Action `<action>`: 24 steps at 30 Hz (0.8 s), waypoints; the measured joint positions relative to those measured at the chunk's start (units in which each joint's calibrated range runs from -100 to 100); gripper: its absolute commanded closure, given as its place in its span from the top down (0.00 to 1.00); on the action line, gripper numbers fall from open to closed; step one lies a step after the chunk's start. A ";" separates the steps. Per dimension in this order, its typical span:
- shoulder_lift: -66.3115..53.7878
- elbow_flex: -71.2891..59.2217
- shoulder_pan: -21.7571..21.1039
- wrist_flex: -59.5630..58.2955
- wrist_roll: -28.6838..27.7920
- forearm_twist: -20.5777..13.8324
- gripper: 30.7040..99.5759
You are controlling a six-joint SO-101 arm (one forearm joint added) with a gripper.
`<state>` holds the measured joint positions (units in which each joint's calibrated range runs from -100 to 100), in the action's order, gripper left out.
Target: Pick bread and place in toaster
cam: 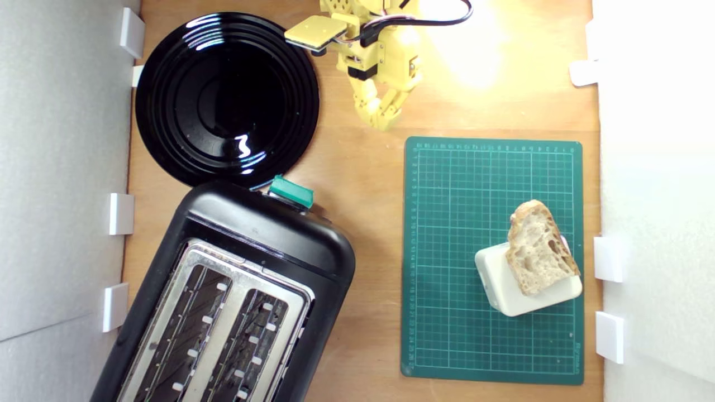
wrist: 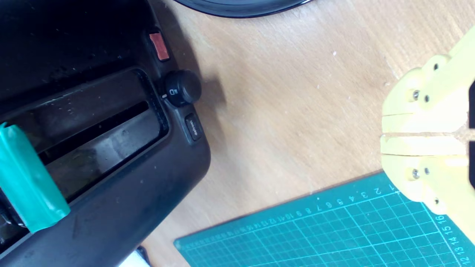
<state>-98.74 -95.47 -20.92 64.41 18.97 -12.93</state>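
Nothing done yet: bread (cam: 540,249) untouched on box (cam: 514,293), toaster (cam: 234,296) slots empty, hand (cam: 382,124) closed on nothing, well apart.

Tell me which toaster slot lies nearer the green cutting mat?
The slot on the exterior view's right, closer to the cutting mat; the other slot sits toward the wall. Both are empty.

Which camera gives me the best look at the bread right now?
The exterior view. It shows the whole bread from above, lying partly on a white box on the green mat, apart from the pincer. The wrist view shows none of the bread, only the toaster, table and a mat corner.
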 measured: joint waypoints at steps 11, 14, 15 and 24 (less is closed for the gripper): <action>6.47 0.46 1.74 -2.63 1.19 1.60 0.00; 8.90 0.28 2.29 -6.95 1.40 1.60 0.00; 10.84 0.28 2.56 -8.39 1.40 1.95 0.00; 26.21 0.18 2.65 -27.97 -0.05 4.00 0.00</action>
<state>-72.53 -95.28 -18.26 36.44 18.91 -8.93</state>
